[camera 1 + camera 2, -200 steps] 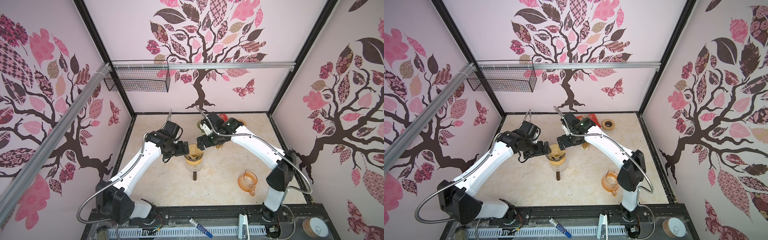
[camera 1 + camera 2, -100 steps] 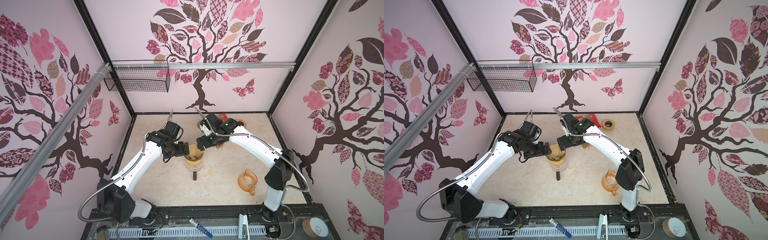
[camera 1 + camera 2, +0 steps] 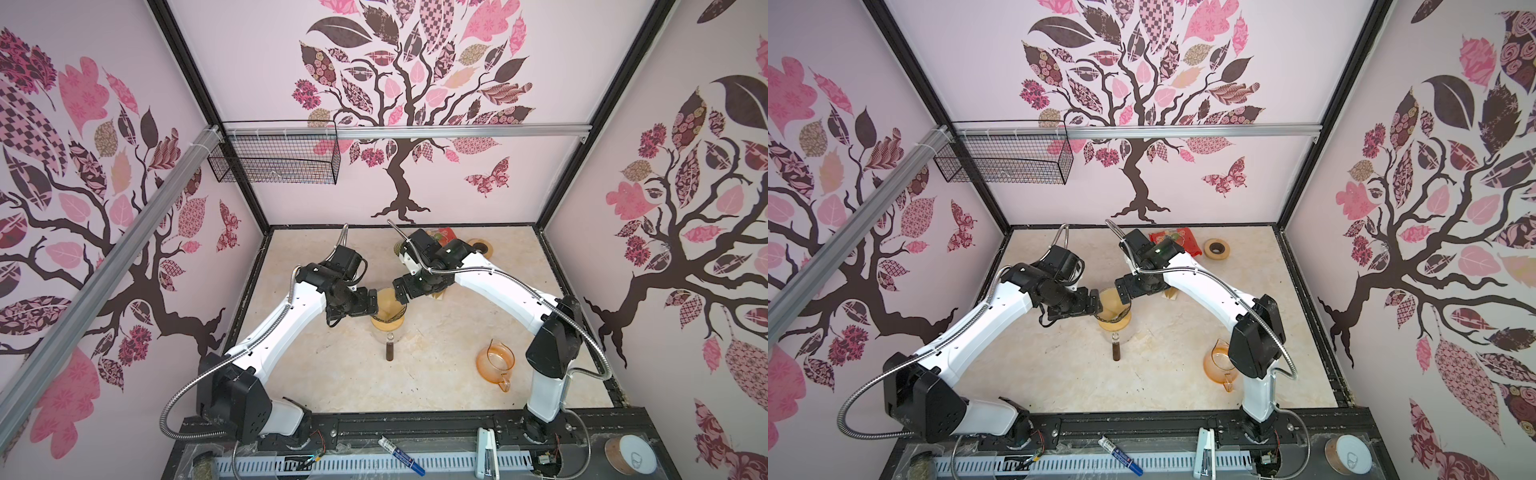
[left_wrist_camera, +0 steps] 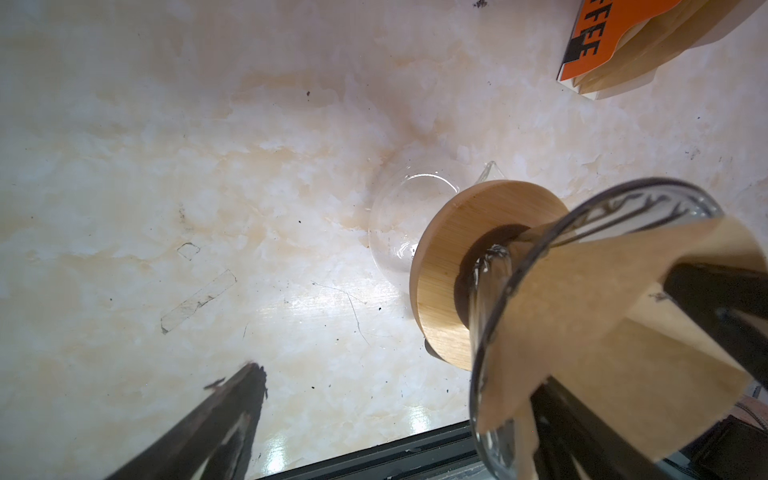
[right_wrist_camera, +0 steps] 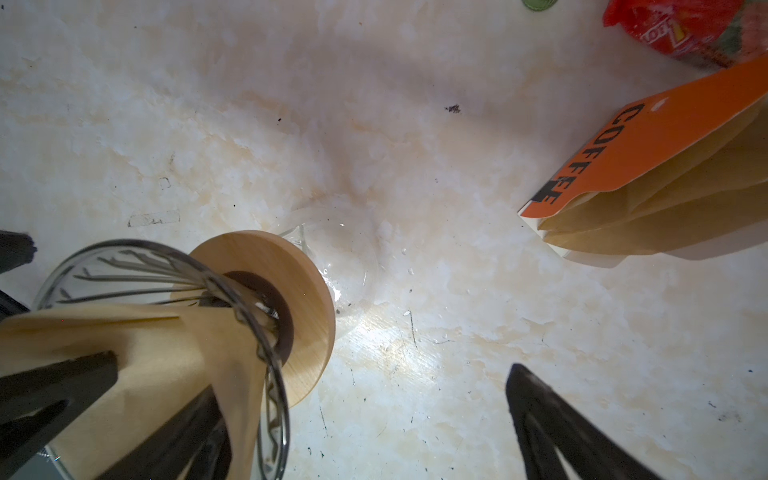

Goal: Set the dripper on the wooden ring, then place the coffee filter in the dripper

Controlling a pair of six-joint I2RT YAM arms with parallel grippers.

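The glass dripper with a wooden collar stands on a clear glass carafe at mid-table. A brown paper coffee filter sits inside it, its edge rising above the rim. My left gripper is open at the dripper's left side. My right gripper is open at its right side. Each has one finger inside the glass rim, partly covered by the paper, and the other finger outside over the table.
An orange "COFFEE" packet of filters lies just behind the dripper on the right. A red snack bag and a tape roll lie at the back. An orange glass jug stands front right. The carafe's dark handle points to the front.
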